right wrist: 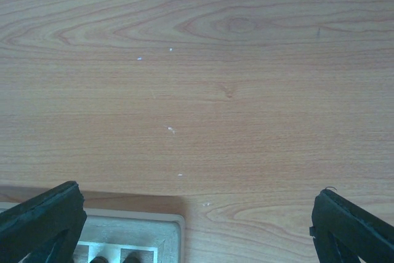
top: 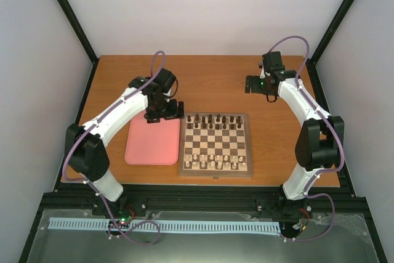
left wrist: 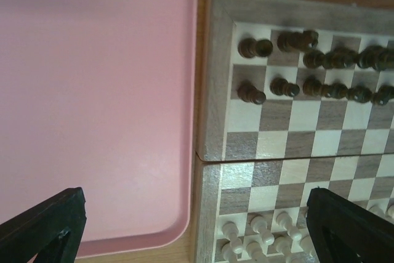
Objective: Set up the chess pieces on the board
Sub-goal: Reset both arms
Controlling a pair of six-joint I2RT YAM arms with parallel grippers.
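Observation:
The board (top: 215,143) lies at the table's middle front. Dark chess pieces (top: 214,121) fill its two far rows, and they also show at the upper right of the left wrist view, as chess pieces (left wrist: 320,75). My left gripper (top: 165,113) hangs open over the seam between the pink tray and the board's far left edge. Its fingers (left wrist: 43,226) are spread wide, with nothing between them. My right gripper (top: 251,84) hovers open over bare table beyond the board's far right corner (right wrist: 166,229), holding nothing.
A pink tray (top: 152,141) lies directly left of the board, and nothing lies on the part I see. Pale cream pieces (top: 212,163) stand in the board's two near rows. Grey walls close in the table on three sides.

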